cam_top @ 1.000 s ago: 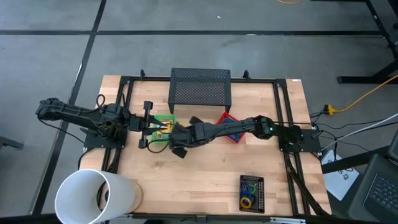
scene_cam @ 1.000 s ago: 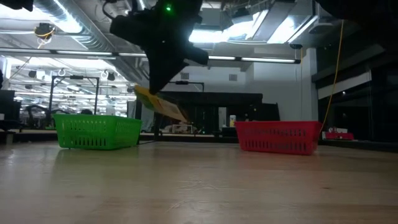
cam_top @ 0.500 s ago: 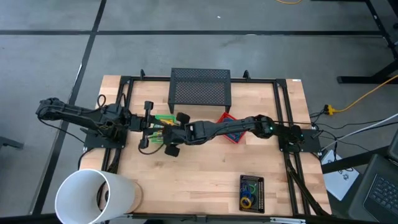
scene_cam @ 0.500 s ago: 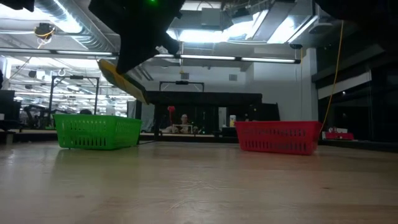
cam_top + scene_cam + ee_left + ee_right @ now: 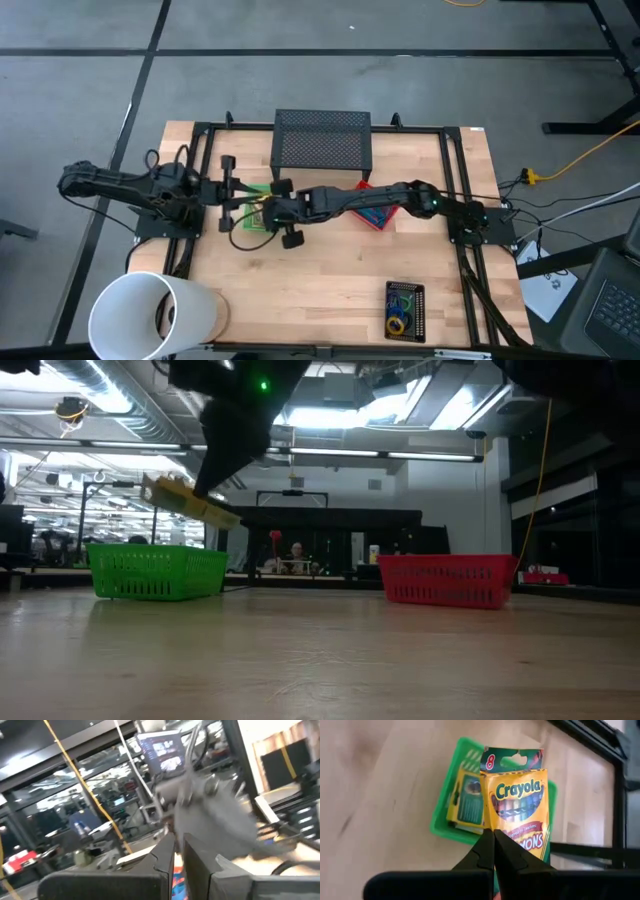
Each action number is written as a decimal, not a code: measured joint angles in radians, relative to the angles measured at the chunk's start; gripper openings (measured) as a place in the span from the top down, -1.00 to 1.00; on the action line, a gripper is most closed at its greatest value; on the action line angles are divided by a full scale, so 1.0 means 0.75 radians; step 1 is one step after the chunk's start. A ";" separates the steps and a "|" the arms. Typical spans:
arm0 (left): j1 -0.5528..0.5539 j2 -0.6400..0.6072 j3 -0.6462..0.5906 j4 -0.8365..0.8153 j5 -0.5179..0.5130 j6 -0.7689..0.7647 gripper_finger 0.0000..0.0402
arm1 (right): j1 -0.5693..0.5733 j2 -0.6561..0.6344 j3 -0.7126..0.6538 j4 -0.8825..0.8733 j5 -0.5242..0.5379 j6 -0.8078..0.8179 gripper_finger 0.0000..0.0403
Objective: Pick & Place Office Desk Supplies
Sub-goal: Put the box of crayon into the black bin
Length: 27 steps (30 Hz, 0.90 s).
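My right gripper (image 5: pixel 493 832) is shut on a yellow crayon box (image 5: pixel 517 805) and hangs over the green mesh tray (image 5: pixel 440 815). A second crayon box (image 5: pixel 467 802) lies flat inside that tray. In the low view the held crayon box (image 5: pixel 190 500) slants in the air above the green tray (image 5: pixel 155 570). From above, my right gripper (image 5: pixel 268 208) is over the green tray (image 5: pixel 262 187). My left gripper (image 5: pixel 228 188) is shut and empty, just left of the tray. Rubber-band rings lie in the small black tray (image 5: pixel 405 308). My right gripper pinches the crayon box at its bottom end (image 5: pixel 512 842), near one corner, and my own fingers hide the exact spot. The box is lifted clear above the green tray. It sticks out past the fingertips, tilted, with its printed face toward the wrist camera.
A red mesh tray (image 5: pixel 372 205) sits partly under my right arm, also seen as the red tray (image 5: pixel 450 580) in the low view. A large black mesh tray (image 5: pixel 322 140) stands at the far edge. A big white cylinder (image 5: pixel 150 315) is at the near left corner. Bare wood lies near the middle.
My right gripper has carried the crayon box toward the table's left edge until it is over the green tray. The box has tipped from a steep slant to nearer level. My left gripper has drawn back a little toward the left.
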 joint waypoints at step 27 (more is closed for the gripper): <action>-0.001 -0.144 0.000 -0.205 0.111 -0.048 0.82 | -0.148 0.100 -0.001 -0.024 -0.177 -1.419 1.00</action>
